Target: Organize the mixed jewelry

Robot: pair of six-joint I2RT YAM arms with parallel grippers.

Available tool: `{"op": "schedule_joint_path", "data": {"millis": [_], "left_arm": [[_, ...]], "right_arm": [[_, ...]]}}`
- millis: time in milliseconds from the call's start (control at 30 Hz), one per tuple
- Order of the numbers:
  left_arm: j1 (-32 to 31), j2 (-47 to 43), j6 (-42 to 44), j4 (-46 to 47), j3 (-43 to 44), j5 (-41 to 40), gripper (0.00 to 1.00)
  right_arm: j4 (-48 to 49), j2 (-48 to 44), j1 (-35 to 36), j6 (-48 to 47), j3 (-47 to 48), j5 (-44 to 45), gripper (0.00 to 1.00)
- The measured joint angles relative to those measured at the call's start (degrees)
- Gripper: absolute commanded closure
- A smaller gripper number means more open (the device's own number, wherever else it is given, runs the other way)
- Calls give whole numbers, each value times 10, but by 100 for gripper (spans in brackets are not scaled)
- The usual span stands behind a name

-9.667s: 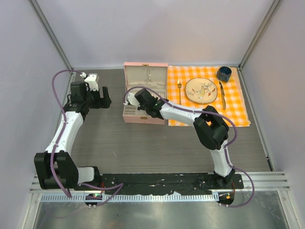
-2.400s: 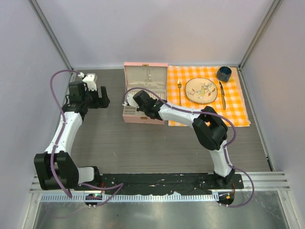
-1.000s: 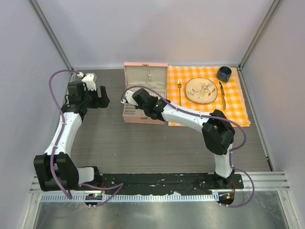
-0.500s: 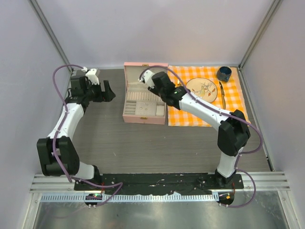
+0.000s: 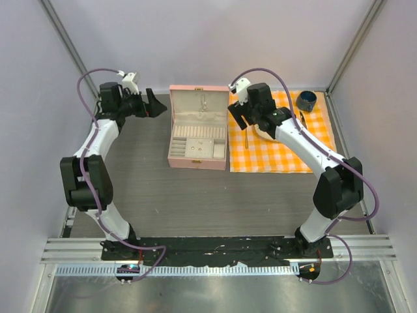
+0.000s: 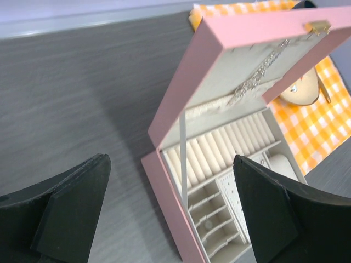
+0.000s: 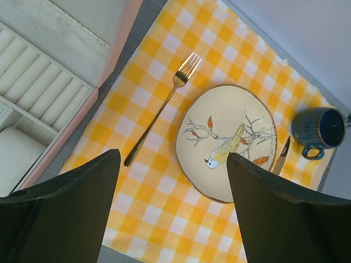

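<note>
The pink case (image 5: 177, 123) lies open on the table with its lid upright. A thin silvery chain (image 6: 258, 74) hangs inside the lid, also seen from above as the chain (image 5: 204, 102). A tiny pale bit (image 6: 208, 224) lies in one small compartment of the cream tray, and another bit (image 5: 195, 149) shows on the tray. My left gripper (image 5: 158, 104) is open and empty, just left of the lid and pointing at it. My right gripper (image 7: 172, 154) is open and empty, hanging above the checked cloth between fork and plate.
An orange checked cloth (image 5: 280, 156) lies right of the case. On it are a gold fork (image 7: 159, 109), a bird-painted plate (image 7: 226, 142), a gold knife (image 7: 282, 153) and a dark blue cup (image 7: 321, 129). Pale walls close in the back and sides.
My right gripper has pulled out of the case's tray, swung right over the cloth and opened. My left arm has moved toward the back, beside the lid.
</note>
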Motion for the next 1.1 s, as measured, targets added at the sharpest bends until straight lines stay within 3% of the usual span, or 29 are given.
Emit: {"op": "schedule_joint_path", "data": {"millis": [233,533,1100], "left_arm": [[-16,78,0,53,61,57,0],[-61,156,3,110,107,75,0],[-71,167,-27,206,86,109,0]], "right_arm": [[-14,-2,-23,21,-30,-30,14],[-26,-2,-41,30,-45,-52,14],[-29,0,-43,30,-45,-63,14]]}}
